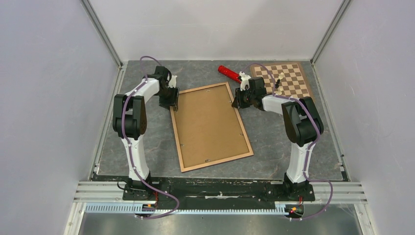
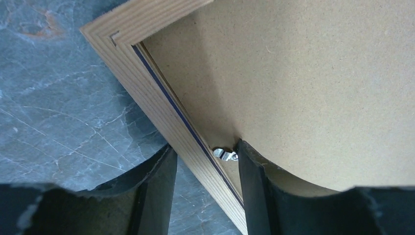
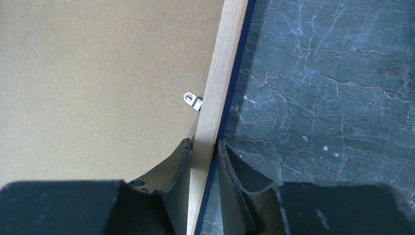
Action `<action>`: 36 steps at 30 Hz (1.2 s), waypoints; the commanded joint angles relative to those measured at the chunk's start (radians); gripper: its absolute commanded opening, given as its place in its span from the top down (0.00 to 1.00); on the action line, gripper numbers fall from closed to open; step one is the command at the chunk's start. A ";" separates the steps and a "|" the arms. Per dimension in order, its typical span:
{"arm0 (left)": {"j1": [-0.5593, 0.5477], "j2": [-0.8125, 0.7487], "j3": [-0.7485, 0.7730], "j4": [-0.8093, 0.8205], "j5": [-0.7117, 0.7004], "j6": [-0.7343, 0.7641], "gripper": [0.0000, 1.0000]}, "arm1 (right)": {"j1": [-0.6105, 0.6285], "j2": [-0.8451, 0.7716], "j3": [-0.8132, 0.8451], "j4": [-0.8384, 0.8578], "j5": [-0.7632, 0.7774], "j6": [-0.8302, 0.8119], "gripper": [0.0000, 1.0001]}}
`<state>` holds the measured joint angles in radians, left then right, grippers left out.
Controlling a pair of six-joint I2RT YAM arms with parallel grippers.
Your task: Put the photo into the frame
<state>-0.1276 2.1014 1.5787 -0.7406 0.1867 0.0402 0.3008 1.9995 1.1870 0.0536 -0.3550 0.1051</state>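
Between the fingers of the right gripper [image 3: 203, 142], the frame [image 3: 222, 58] runs out past the picture's bottom edge, its underside hidden. Ahead of the left gripper [image 2: 205, 149], the fibreboard panel [image 2: 303, 78] covers whatever lies beneath. Beyond the right gripper, the red object [image 1: 227, 72] is partly hidden, and the small dark thing [image 1: 278, 82] on the chessboard [image 1: 293, 73] is too small to tell.

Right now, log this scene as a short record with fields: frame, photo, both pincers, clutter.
frame: lying back side up, fibreboard backing seated in it
photo: not visible
left pincer: jaws apart, straddling the left rail beside a metal clip
right pincer: shut on the right rail
clutter: chessboard and red cylindrical object, far right
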 commanded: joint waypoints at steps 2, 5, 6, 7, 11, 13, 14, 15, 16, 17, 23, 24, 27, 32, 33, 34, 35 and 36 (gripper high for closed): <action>-0.029 0.028 0.013 -0.060 0.059 -0.081 0.45 | 0.013 0.045 -0.019 -0.015 0.005 -0.009 0.96; -0.029 0.022 -0.001 -0.060 0.043 -0.076 0.47 | 0.013 0.045 -0.019 -0.015 0.005 -0.010 0.96; -0.029 0.016 -0.011 -0.060 0.040 -0.074 0.49 | 0.013 0.045 -0.018 -0.015 0.004 -0.010 0.96; -0.029 0.013 -0.018 -0.058 0.033 -0.074 0.50 | 0.014 0.045 -0.018 -0.015 0.005 -0.008 0.96; -0.028 -0.002 -0.044 -0.042 0.009 -0.087 0.49 | 0.014 0.048 -0.017 -0.015 0.001 -0.007 0.96; -0.022 -0.002 -0.046 -0.037 0.011 -0.110 0.48 | 0.013 0.047 -0.018 -0.015 0.002 -0.006 0.97; -0.020 -0.002 -0.046 -0.037 0.011 -0.120 0.48 | 0.013 0.045 -0.019 -0.015 0.002 -0.007 0.97; -0.016 -0.003 -0.045 -0.034 0.013 -0.130 0.48 | 0.013 0.045 -0.020 -0.015 0.002 -0.008 0.97; -0.014 0.000 -0.043 -0.034 0.013 -0.133 0.47 | 0.014 0.042 -0.021 -0.015 0.002 -0.008 0.97; -0.011 -0.001 -0.043 -0.034 0.009 -0.136 0.47 | 0.013 0.041 -0.022 -0.015 0.001 -0.009 0.97; 0.005 -0.004 -0.056 -0.027 0.005 -0.149 0.46 | 0.014 0.041 -0.023 -0.015 0.001 -0.009 0.97; 0.011 -0.005 -0.059 -0.025 0.006 -0.151 0.46 | 0.014 0.042 -0.023 -0.014 0.000 -0.008 0.97; 0.027 -0.007 -0.061 -0.021 0.007 -0.159 0.45 | 0.013 0.043 -0.021 -0.014 -0.003 -0.008 0.97; 0.039 -0.018 -0.070 -0.005 -0.006 -0.170 0.45 | 0.014 0.042 -0.023 -0.014 -0.002 -0.008 0.97; 0.040 -0.022 -0.072 0.003 -0.011 -0.174 0.46 | 0.013 0.042 -0.023 -0.014 -0.004 -0.008 0.97; 0.041 -0.025 -0.072 0.005 -0.012 -0.177 0.46 | 0.014 0.042 -0.023 -0.014 -0.004 -0.008 0.97; 0.041 -0.027 -0.071 0.006 -0.013 -0.178 0.46 | 0.014 0.042 -0.025 -0.014 -0.005 -0.008 0.97; 0.043 -0.029 -0.072 0.008 -0.018 -0.181 0.46 | 0.013 0.042 -0.026 -0.014 -0.004 -0.010 0.97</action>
<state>-0.0975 2.0853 1.5394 -0.7219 0.1982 -0.0963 0.3008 1.9995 1.1870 0.0540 -0.3553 0.1051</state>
